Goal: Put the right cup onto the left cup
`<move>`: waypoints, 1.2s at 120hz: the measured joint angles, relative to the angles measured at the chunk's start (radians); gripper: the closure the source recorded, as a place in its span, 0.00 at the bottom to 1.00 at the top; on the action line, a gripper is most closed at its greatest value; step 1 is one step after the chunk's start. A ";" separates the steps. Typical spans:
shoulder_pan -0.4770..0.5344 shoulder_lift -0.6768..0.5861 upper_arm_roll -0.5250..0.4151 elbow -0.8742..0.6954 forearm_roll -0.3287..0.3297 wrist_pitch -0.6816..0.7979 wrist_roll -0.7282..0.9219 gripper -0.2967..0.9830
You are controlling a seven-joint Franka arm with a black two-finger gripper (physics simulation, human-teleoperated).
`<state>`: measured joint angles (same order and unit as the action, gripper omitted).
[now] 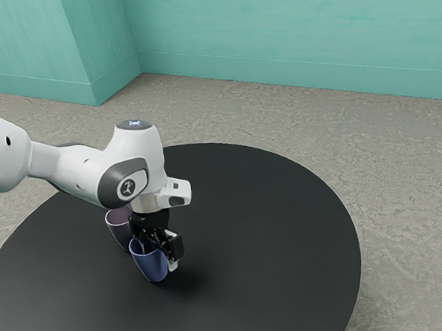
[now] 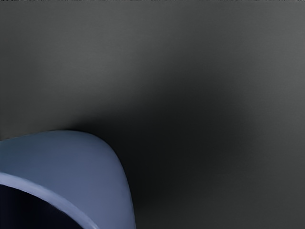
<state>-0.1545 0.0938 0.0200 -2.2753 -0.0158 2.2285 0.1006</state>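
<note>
Black round tabletop (image 1: 251, 284) lies nearest, reaching six o'clock in the exterior view. Next comes the blue tapered cup (image 1: 149, 268), the black gripper (image 1: 158, 257) at its rim toward one o'clock — spread or pinching, I cannot tell. At the blue cup's eleven o'clock sits the mauve tapered cup (image 1: 119, 226) — and, farthest, a teal wall (image 1: 295, 26) spans twelve.
</note>
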 joint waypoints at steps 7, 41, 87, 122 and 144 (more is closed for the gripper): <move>0.000 0.000 0.000 0.001 0.000 0.003 -0.001 0.37; 0.000 -0.002 0.002 0.005 0.000 0.008 -0.003 0.62; 0.000 -0.014 0.003 0.006 0.001 0.009 -0.005 0.82; 0.000 -0.082 0.002 -0.001 0.007 -0.014 -0.010 0.84; -0.002 -0.116 0.004 0.013 0.008 -0.054 -0.014 0.84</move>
<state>-0.1565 -0.0221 0.0235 -2.2619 -0.0079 2.1747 0.0863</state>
